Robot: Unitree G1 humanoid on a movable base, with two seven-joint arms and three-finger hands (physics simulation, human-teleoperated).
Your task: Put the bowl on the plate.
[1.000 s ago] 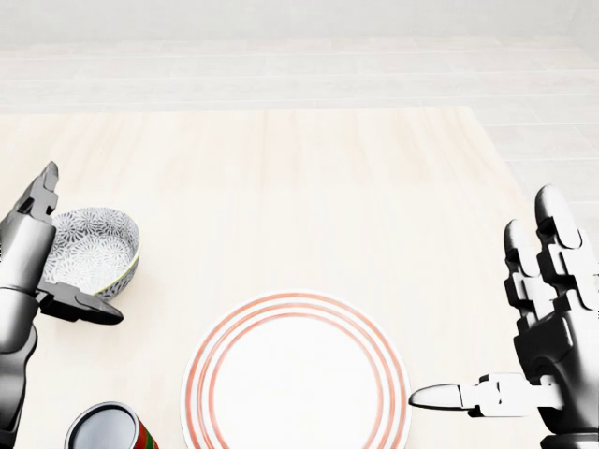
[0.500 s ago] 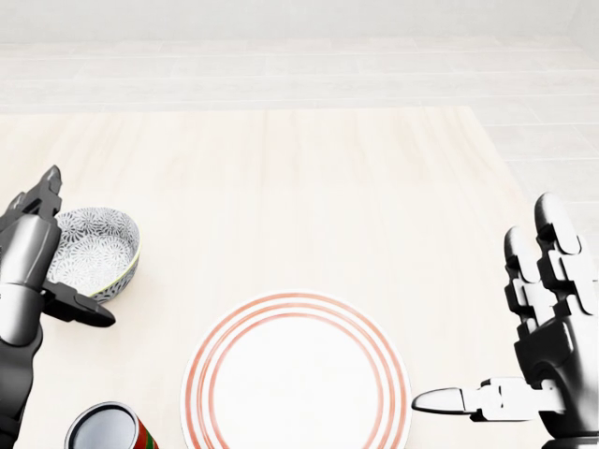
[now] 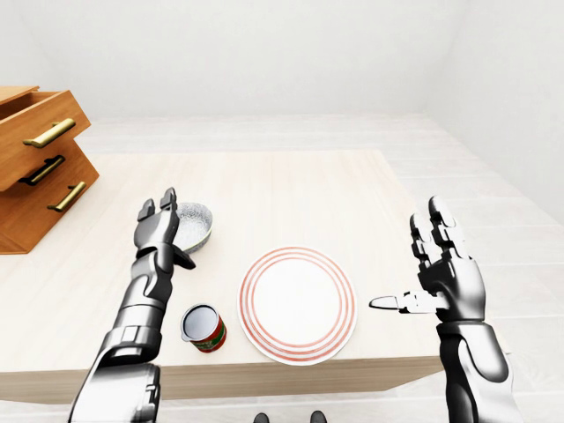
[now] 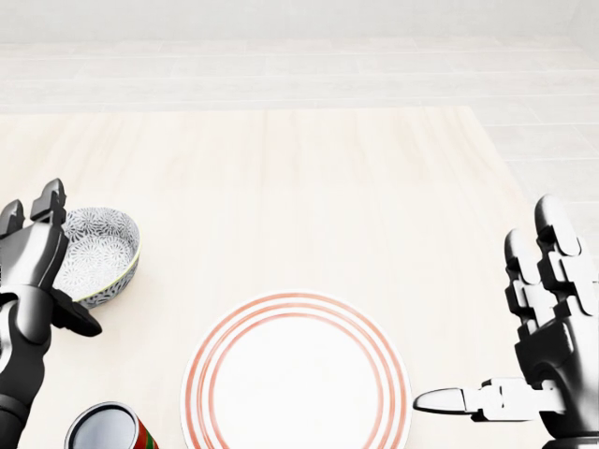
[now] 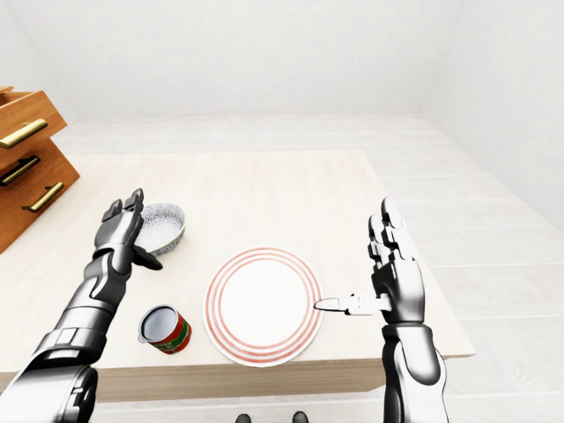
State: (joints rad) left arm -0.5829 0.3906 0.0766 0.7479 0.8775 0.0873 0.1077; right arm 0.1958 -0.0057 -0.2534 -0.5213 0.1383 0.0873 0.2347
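Far to the upper left of the plate (image 4: pixel 295 374), in the left-eye view, a wooden drawer unit (image 3: pixel 35 167) with brass handles stands at the edge of the table (image 4: pixel 328 187), one drawer pulled partly out.

The left hand (image 4: pixel 33 262) is well to the plate's left. Its fingers are spread apart and point up the head view, and they grip nothing. They stand against the left side of the bowl (image 4: pixel 98 253), with the thumb reaching below the bowl's lower rim. Whether any finger actually touches the rim cannot be told.

The bowl, patterned grey inside with a pale green edge, sits upright on the table to the upper left of the plate, clearly apart from it.

A red can (image 4: pixel 108 430) with a silver top stands upright just beside the plate's lower left edge.

The plate itself, white with red rings, lies flat and bare.

To the plate's right, the right hand (image 4: pixel 543 337) is held open with its fingers upright. Its thumb points sideways toward the plate's rim, the tip near the rim but apart from it.
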